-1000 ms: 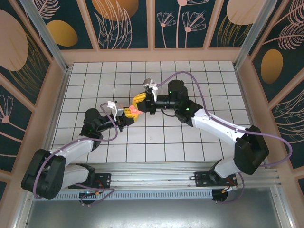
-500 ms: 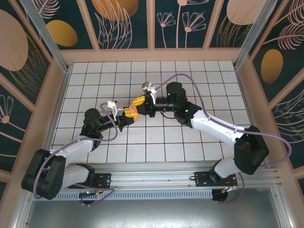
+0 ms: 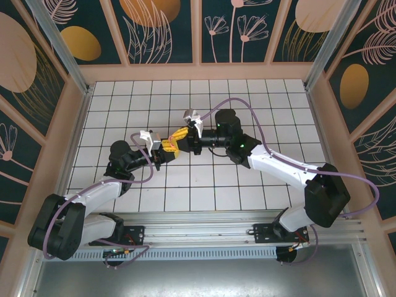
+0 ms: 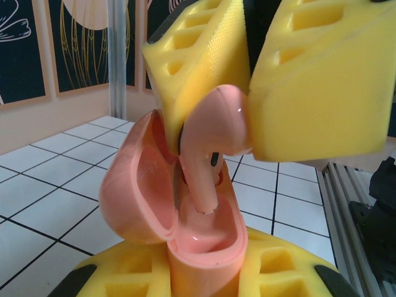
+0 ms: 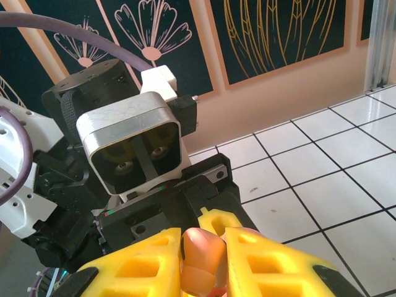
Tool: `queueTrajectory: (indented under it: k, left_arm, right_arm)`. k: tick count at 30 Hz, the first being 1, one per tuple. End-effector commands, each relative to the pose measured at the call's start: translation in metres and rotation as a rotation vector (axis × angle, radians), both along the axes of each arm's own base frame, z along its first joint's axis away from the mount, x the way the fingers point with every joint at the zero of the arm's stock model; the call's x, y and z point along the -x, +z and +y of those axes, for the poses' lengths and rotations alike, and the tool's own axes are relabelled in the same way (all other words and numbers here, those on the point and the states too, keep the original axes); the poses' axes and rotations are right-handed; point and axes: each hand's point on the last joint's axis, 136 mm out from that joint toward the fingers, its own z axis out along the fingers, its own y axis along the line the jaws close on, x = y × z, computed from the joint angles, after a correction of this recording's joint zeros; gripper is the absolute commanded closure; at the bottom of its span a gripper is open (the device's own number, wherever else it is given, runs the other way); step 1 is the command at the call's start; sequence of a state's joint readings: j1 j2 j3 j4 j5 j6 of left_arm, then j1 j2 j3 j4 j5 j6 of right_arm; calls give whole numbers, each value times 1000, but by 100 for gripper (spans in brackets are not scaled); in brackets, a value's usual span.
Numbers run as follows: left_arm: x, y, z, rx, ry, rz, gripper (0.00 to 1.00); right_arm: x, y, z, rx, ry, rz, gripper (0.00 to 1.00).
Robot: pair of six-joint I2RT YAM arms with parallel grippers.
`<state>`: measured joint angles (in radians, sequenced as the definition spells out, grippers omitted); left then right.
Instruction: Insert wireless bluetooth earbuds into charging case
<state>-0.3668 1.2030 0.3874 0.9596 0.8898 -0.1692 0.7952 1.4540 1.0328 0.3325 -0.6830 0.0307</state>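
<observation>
The salmon-pink charging case [image 4: 204,247] stands upright with its lid [image 4: 133,185] swung open to the left, and my left gripper [image 4: 204,281] is shut on its base. A pink earbud [image 4: 213,133] is pinched between the yellow pads of my right gripper [image 5: 203,263], which is shut on it. The earbud's stem points down into the case's mouth, its tip just inside the rim. From above, the two grippers meet over the middle of the table, the right gripper just above the left gripper [image 3: 166,148]. The earbud [image 5: 203,260] shows between the right fingers [image 5: 269,260].
The white gridded table [image 3: 260,105] lies under both arms. The left wrist's camera housing [image 5: 133,145] sits close in front of the right gripper. Peach walls and an aluminium post [image 4: 117,55] bound the table.
My right gripper has barely moved, the earbud already at the open case. The left arm has held still.
</observation>
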Motion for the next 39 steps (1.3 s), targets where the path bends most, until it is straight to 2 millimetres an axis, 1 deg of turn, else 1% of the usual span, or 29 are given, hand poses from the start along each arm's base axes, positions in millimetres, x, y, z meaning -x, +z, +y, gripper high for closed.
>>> queueTrajectory:
  k: [1, 13, 21, 25, 39]
  left_arm:
    - [1, 18, -2, 24, -14, -38, 92]
    - [2, 26, -1, 38, -12, -47, 92]
    - [2, 29, -1, 45, -10, -54, 92]
    - [0, 28, -1, 46, -6, -45, 92]
    - [-4, 26, -2, 42, 5, -28, 92]
  right_arm:
    - [3, -11, 4, 22, 5, -9, 79]
    - [-1, -29, 6, 76, -24, -7, 79]
    - [-3, -35, 5, 105, -40, -13, 79]
    - [-3, -32, 3, 103, -48, -24, 79]
    - [2, -6, -6, 44, -65, -72, 79]
